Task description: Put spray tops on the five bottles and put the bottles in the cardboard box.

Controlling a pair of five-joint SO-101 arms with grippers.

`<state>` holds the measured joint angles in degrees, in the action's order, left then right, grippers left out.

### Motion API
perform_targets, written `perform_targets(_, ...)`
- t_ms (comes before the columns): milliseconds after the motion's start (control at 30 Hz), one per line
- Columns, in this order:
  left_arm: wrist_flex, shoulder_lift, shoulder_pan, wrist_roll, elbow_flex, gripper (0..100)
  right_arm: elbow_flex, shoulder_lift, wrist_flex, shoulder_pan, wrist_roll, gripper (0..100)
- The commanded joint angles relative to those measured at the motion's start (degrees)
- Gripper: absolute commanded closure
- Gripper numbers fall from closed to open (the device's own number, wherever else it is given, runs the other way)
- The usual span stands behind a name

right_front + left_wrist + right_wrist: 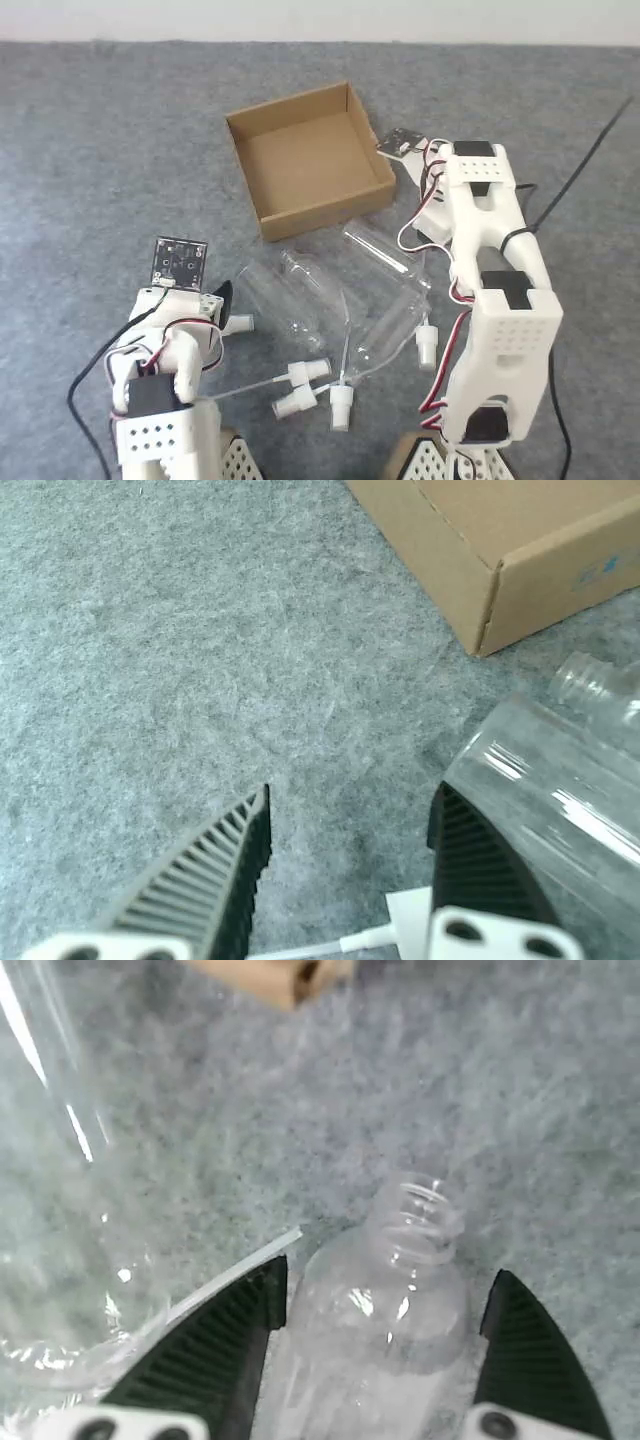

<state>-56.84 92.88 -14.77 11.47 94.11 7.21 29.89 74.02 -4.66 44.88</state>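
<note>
Bottles: clear, uncapped, lying flat in a cluster just off the cardboard box, on its arm-facing side. All of them are outside the box. Spray tops: white, loose on the grey carpet, farther from the box than the bottles, dip tubes attached. Right gripper: jaws apart, straddling the shoulder of one bottle whose threaded neck points past a box corner. Can't tell if the fingers touch it. Left gripper: jaws apart, low over carpet out from another box corner. One finger is just beside a bottle wall.
</note>
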Motion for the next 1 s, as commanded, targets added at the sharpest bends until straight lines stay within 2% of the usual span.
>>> perform_targets(0,0.09,0.62,-0.26,0.44,-1.54,76,3.34,-1.80,-0.66,-0.31,-0.62,71.3)
perform_targets(133,0.09,0.62,-0.26,0.44,-1.54,76,3.34,-1.80,-0.66,-0.22,-0.79,71.3)
perform_targets(533,0.18,0.62,-0.26,0.44,-1.54,76,5.54,-1.63,-0.57,-0.57,-8.18,70.9)
perform_targets(967,0.09,0.62,-0.26,0.44,-1.54,76,5.27,-1.19,-0.48,-0.31,-8.26,71.6)
